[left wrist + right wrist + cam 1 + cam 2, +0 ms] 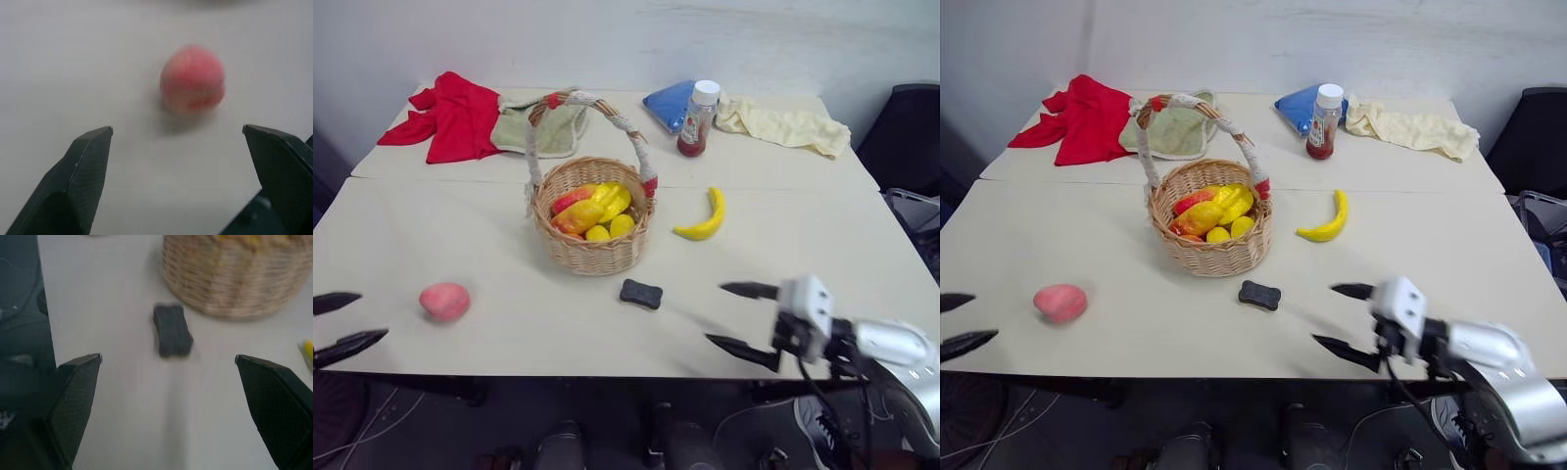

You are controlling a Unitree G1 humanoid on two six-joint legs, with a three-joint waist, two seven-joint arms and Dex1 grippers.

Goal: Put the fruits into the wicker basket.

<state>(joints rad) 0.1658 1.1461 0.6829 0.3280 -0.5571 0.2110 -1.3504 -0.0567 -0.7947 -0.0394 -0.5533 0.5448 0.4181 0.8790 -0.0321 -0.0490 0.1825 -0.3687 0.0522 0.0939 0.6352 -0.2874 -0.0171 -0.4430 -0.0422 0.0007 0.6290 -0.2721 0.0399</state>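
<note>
The wicker basket point(592, 243) stands mid-table with several yellow, orange and red fruits point(592, 211) inside. A yellow banana point(705, 217) lies on the table to its right. A pink-red peach point(444, 301) rests near the front left. My left gripper point(340, 321) is open at the left edge, a short way left of the peach, which lies ahead between its fingers point(78, 181). My right gripper point(744, 318) is open at the front right, pointing toward the black block, with nothing held.
A small black block point(641, 293) lies in front of the basket. At the back of the table point(509, 333) are a red cloth point(455, 116), a green cloth point(553, 129), a blue pouch point(671, 102), a sauce bottle point(698, 119) and a yellow towel point(788, 127).
</note>
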